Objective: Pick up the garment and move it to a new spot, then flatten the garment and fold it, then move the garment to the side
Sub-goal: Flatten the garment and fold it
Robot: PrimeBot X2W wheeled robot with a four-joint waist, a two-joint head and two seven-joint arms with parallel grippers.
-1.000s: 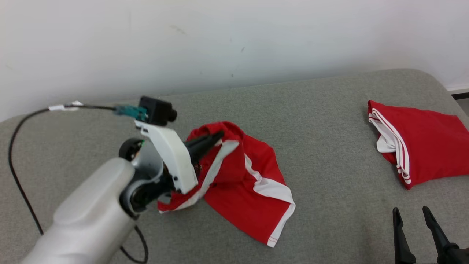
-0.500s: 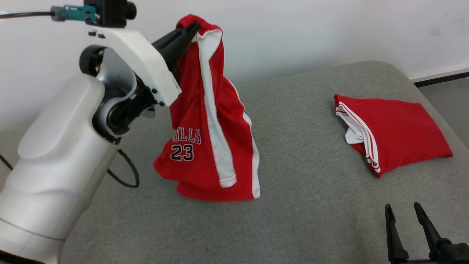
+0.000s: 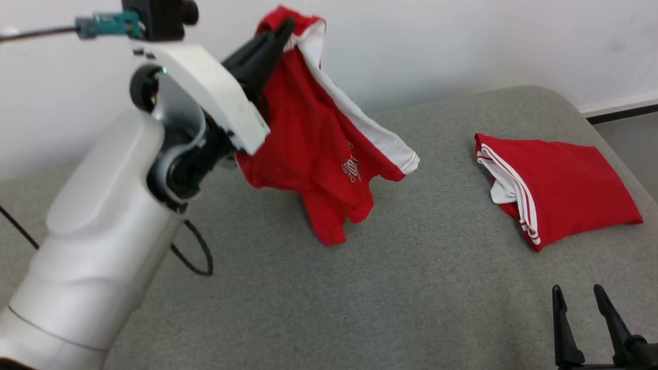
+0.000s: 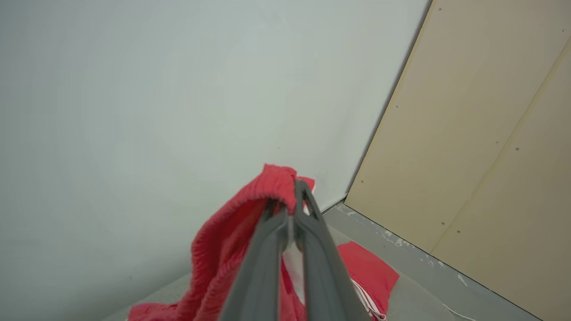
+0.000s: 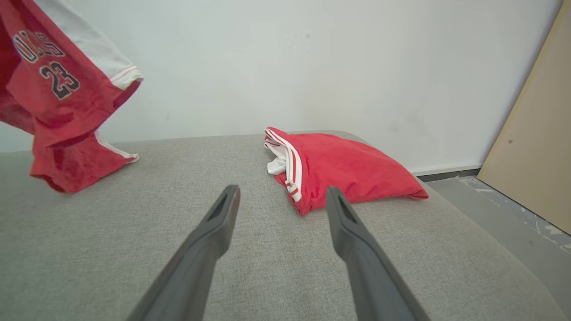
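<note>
A padded grey fabric surface (image 3: 411,298) spreads before a plain white wall (image 3: 488,46). On its right part lies a folded red garment with white striped edges (image 3: 565,190), well apart from everything else. A thin black cable (image 3: 198,259) loops on the surface beside the left arm. In the left wrist view a beige wooden panel (image 4: 490,147) stands against the wall to the right. Nothing lies between the raised cloth and the folded piece except bare grey padding.

The left arm, pale and thick, rises from the lower left of the head view and bends at the wrist, so that the left gripper (image 3: 286,25) points up and to the right, high in front of the wall. Its two dark fingers are pressed together on the bunched top edge of the red basketball garment with a white side stripe and the number 23 (image 3: 313,149). The cloth hangs from that pinch and flares to the right. Its lowest fold comes down close to the grey surface; whether it touches cannot be told.

The right gripper (image 3: 577,290) sits low at the lower right, fingers spread apart and pointing up, holding nothing and just above the padding.
</note>
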